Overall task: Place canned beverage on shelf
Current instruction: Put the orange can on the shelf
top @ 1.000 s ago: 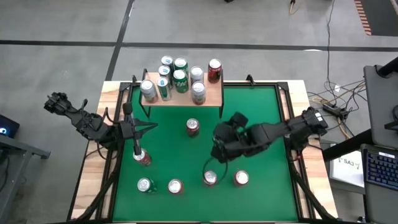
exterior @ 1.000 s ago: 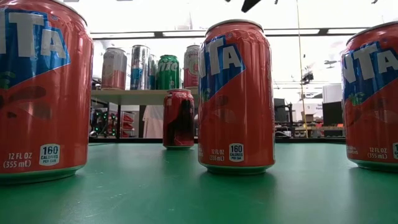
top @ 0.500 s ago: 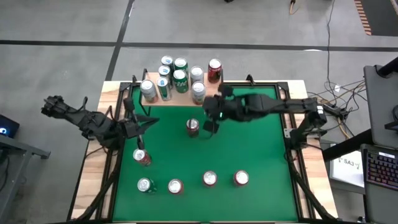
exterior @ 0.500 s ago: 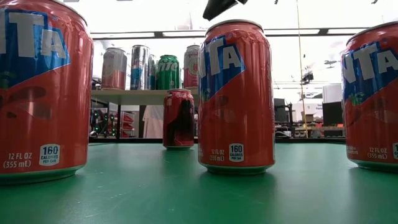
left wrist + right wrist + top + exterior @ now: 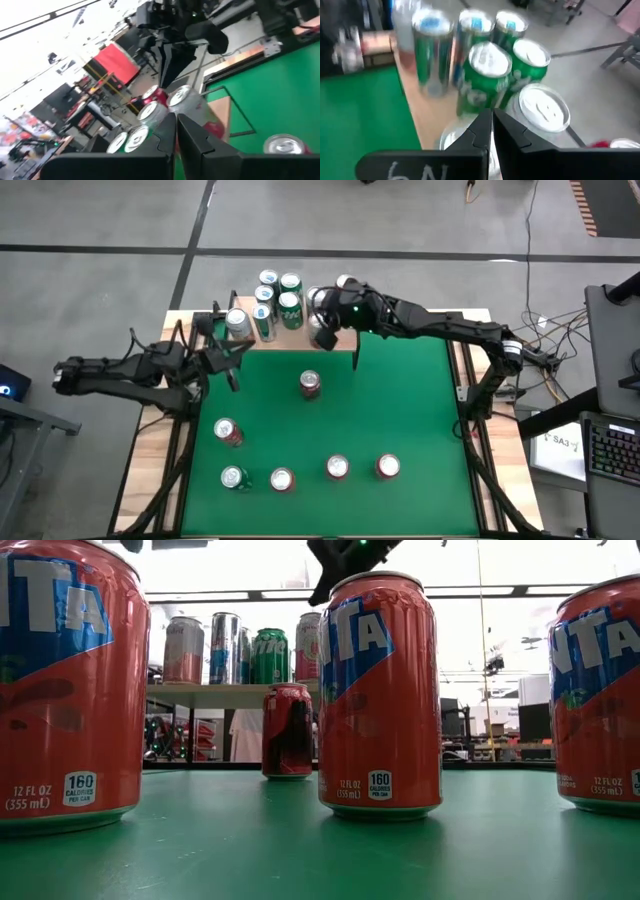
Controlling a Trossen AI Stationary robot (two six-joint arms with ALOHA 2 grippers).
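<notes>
The shelf (image 5: 290, 338), a light-wood board on black legs, stands at the table's far edge and carries several upright cans (image 5: 290, 308), silver, green and red. More red cans stand on the green table: one in the middle (image 5: 310, 384), the others near the front edge (image 5: 338, 468). My right gripper (image 5: 323, 320) (image 5: 492, 120) hangs shut over the shelf's right part, above the can tops, with nothing between its fingers. My left gripper (image 5: 232, 358) (image 5: 175, 125) is shut and empty, level, just left of the shelf's near-left corner.
The red can (image 5: 228, 432) stands alone at the table's left. Three large orange cans (image 5: 380, 690) fill the low view's foreground. Black frame rails (image 5: 460, 360) run along the table's sides. Green table (image 5: 400, 400) lies bare between the middle can and the front row.
My right gripper has swung from above the front-row cans toward the far edge until it hangs over the shelf, and its fingers have shut on the way. My left gripper has swung from the left red can toward the shelf. No can has moved.
</notes>
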